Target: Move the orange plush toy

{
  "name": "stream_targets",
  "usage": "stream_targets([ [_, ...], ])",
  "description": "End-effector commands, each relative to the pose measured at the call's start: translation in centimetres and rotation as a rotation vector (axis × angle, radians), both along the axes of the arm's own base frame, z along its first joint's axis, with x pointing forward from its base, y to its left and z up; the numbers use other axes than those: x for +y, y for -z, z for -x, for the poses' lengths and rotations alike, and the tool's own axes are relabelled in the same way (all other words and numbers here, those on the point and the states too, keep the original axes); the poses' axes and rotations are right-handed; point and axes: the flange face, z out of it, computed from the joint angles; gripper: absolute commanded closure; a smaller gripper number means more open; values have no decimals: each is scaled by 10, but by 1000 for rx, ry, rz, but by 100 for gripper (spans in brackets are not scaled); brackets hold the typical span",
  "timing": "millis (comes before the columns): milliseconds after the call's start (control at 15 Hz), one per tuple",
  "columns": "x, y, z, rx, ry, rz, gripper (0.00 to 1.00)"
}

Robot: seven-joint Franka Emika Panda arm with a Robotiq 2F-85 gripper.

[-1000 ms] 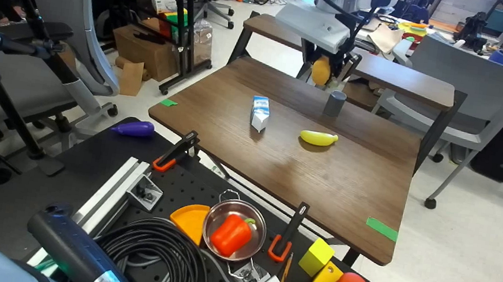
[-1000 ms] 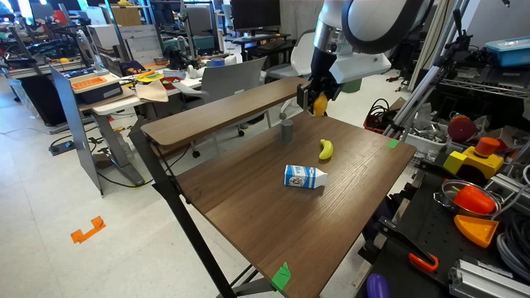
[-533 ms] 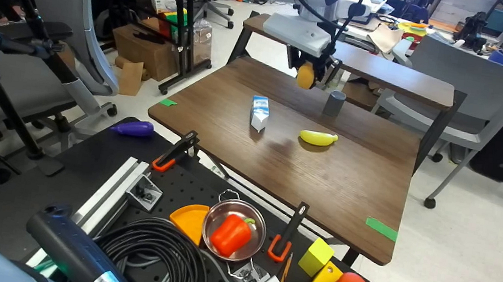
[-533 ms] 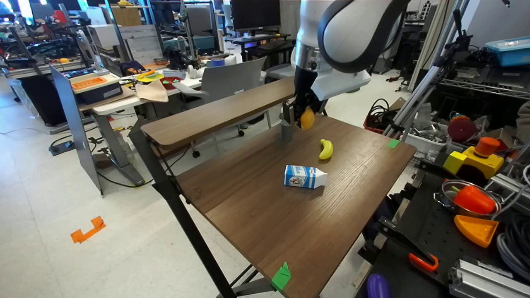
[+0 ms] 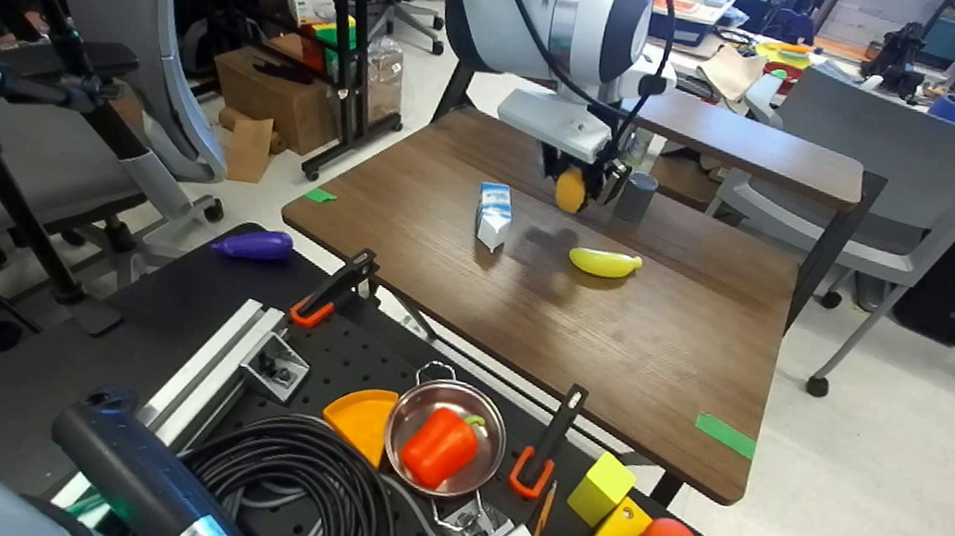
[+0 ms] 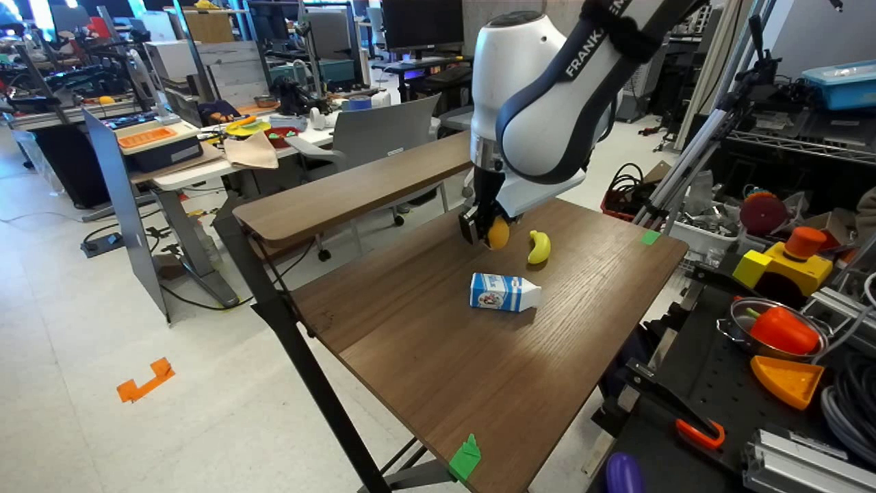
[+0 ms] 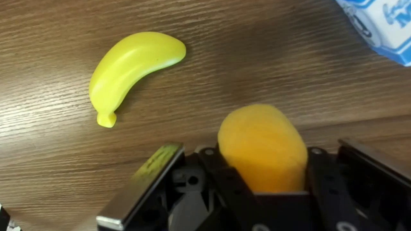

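Orange-yellow and soft-looking, the round plush toy [image 7: 261, 144] is pinched in the Robotiq gripper [image 7: 264, 152], the black fingers [image 7: 322, 179] narrowed on opposite sides of it so that its body bulges past the tips. A squashy thing like this should bear a firm grip well. The toy is above the wooden table [image 5: 661, 359], towards the raised shelf [image 5: 755, 153]; the dark shadow [image 7: 253, 54] lies apart from it, which suggests that it hangs clear of the surface, perhaps to pass the toy banana [image 7: 135, 70] and the milk carton [image 6: 504, 292] without knocking either. The carton lies on its side. Green tape [image 6: 465, 457] near the table's corners presumably marks out the working area.

How high the toy hangs is hard to judge, and nothing shows where it is meant to end up. In the wrist view the gripper covers the toy's near end, and the upper right corner cuts the carton off. In an exterior view a grey cylinder [image 5: 635, 199] stands upright, seemingly just beside the gripper; whether the fingers touch it cannot be made out.
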Motion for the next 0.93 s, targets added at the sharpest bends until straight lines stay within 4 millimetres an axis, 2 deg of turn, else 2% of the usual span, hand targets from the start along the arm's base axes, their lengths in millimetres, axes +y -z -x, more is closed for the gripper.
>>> stream_targets([
  [0, 0, 18, -14, 5, 1, 20, 94],
  [400, -2, 35, -19, 16, 1, 30, 94],
  [467, -3, 35, -19, 19, 6, 37, 52],
  [600, -3, 32, -18, 19, 8, 33, 45],
  [867, -4, 23, -14, 22, 13, 33, 16],
])
